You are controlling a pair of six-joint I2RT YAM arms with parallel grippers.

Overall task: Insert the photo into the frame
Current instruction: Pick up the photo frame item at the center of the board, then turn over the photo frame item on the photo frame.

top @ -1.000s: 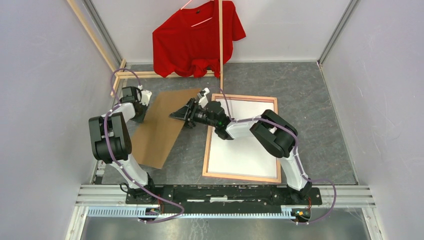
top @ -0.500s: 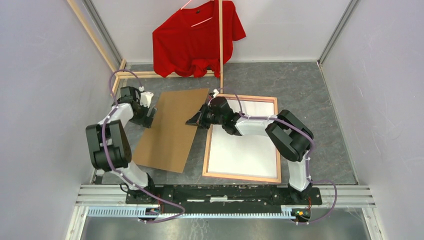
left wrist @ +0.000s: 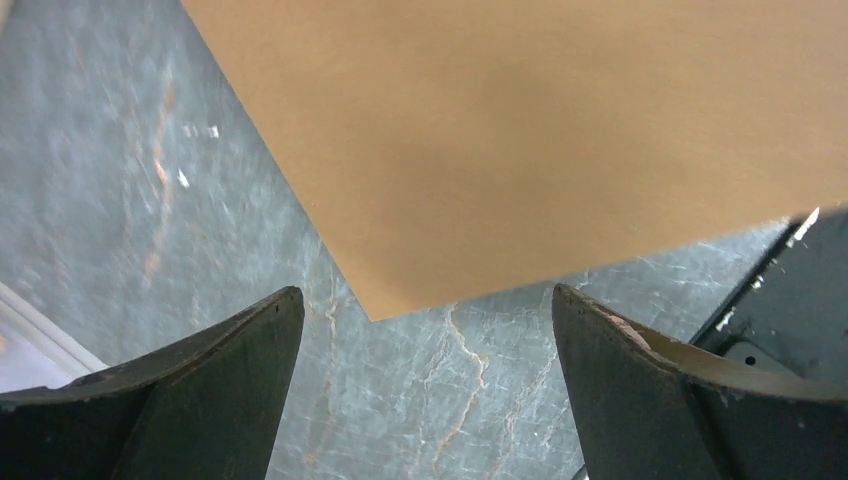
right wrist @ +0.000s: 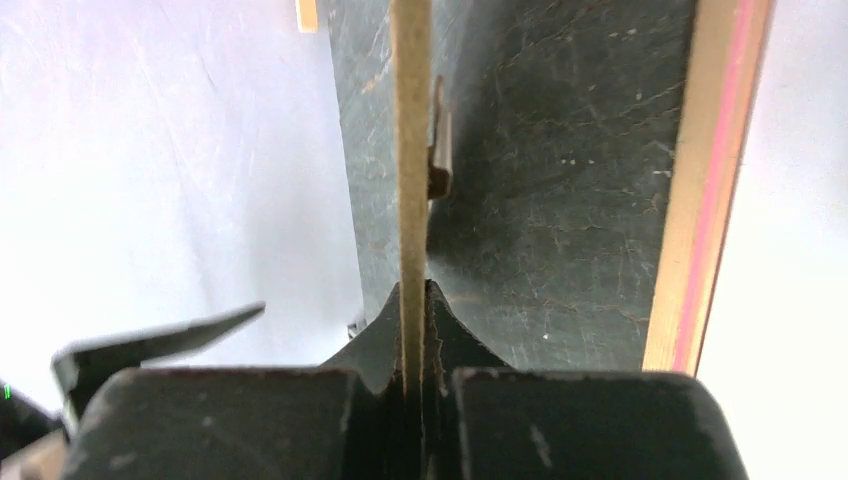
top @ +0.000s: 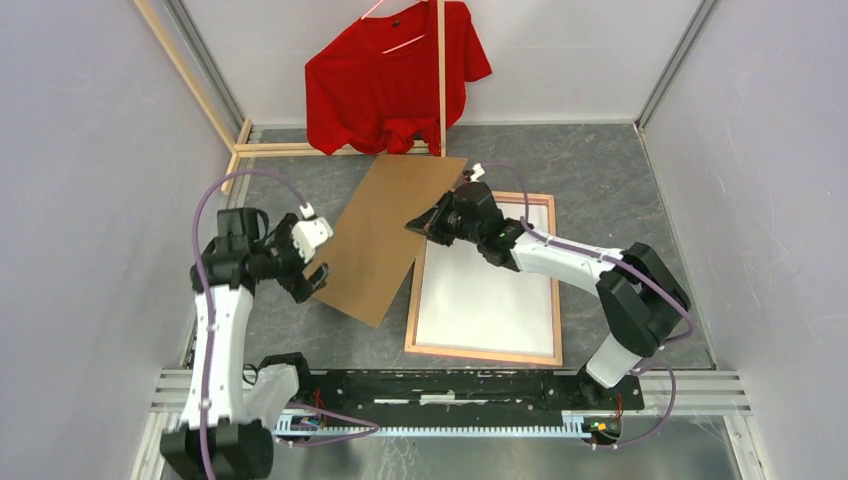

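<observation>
Currently the tabletop (top: 620,200) carries the frame (top: 484,353) flat and back up, right of centre. Its long axis runs from the near edge to the far edge. Inside its rails lies a white sheet, judged to be the photo (top: 480,300) face down, so it already sits within the frame.

The board (top: 385,240) is next in size: brown, tilted, and left of the frame. Its long axis slants from near-left to far-right, and its far corner reaches toward the far edge. Whether its near corner rests on the tabletop cannot be told. Board and frame are thus out of line. The coming move is judged to turn on carrying the board rightward and squaring its long axis to the frame's.

The right gripper (top: 420,224) is clamped on the board's right long edge, beside the frame's far-left corner. Its wrist view shows that edge pinched between closed jaws, with the frame just to the right.

The left gripper (top: 312,280) has its jaws wide apart and holds nothing, near the board's near-left edge.

The right arm is the nearer to the frame.
</observation>
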